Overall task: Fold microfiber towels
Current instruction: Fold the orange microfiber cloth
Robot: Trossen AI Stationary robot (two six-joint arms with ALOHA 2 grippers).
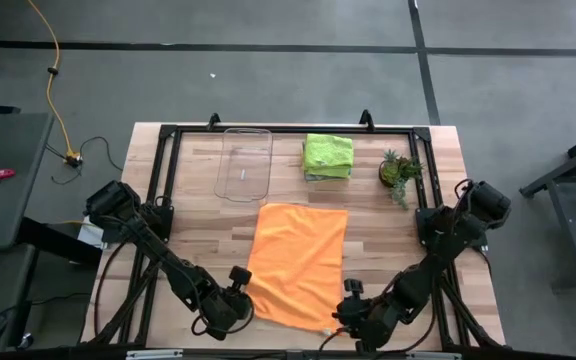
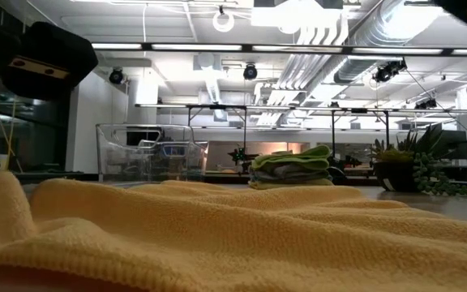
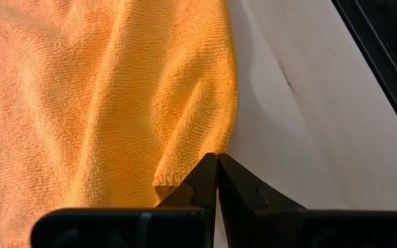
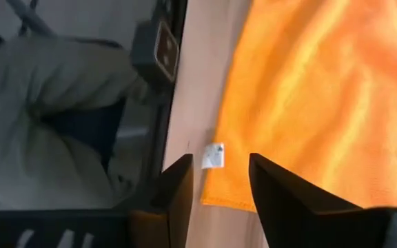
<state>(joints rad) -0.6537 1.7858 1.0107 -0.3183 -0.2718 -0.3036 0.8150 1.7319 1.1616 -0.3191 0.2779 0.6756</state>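
Orange microfiber cloth [image 3: 109, 89] fills the foreground, spread flat on the wooden worktop [image 1: 198, 215]; the left gripper [image 3: 216, 172] is clenched at its near left corner, though whether it pinches the hem I cannot tell. At the near right corner the right gripper [image 4: 220, 176] stands parted around the white tag [image 4: 214, 156], holding nothing. If it closes short, only one corner lifts and the fold skews; folded lime green towels [image 1: 328, 155] wait beyond.

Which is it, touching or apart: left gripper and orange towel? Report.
Touching. The left wrist view shows the left gripper with its jaws shut, their tips pressed against the orange towel's hemmed edge.
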